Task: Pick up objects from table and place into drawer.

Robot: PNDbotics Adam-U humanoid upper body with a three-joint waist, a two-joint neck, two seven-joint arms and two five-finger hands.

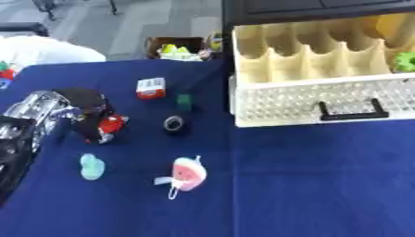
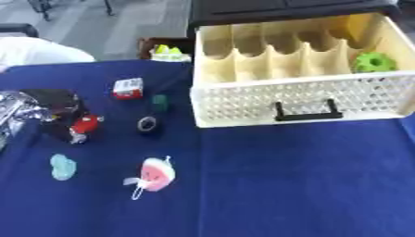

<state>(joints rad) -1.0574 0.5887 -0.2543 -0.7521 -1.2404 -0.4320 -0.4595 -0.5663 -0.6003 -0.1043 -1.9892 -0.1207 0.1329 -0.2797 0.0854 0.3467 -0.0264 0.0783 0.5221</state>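
Observation:
My left hand (image 1: 87,111) comes in from the left over the blue table (image 1: 308,185), fingers curled round a small red object (image 1: 112,124) just above the cloth. To its right lie a black ring (image 1: 173,123), a small green block (image 1: 185,102) and a red and white box (image 1: 151,88). Nearer to me lie a teal piece (image 1: 91,166) and a pink watermelon-slice keychain (image 1: 188,173). The cream drawer (image 2: 292,99) stands pulled out at the upper right, with dividers, a black handle (image 2: 306,112) and a green gear-like piece (image 2: 373,61) inside. The right hand shows in neither view.
A black cabinet (image 2: 284,9) sits above the drawer. Beyond the table's far edge stands a brown box (image 1: 174,47) with yellow-green items, and a white shape (image 1: 48,51) is at the far left. A yellow thing (image 1: 389,23) lies in the drawer's back right compartment.

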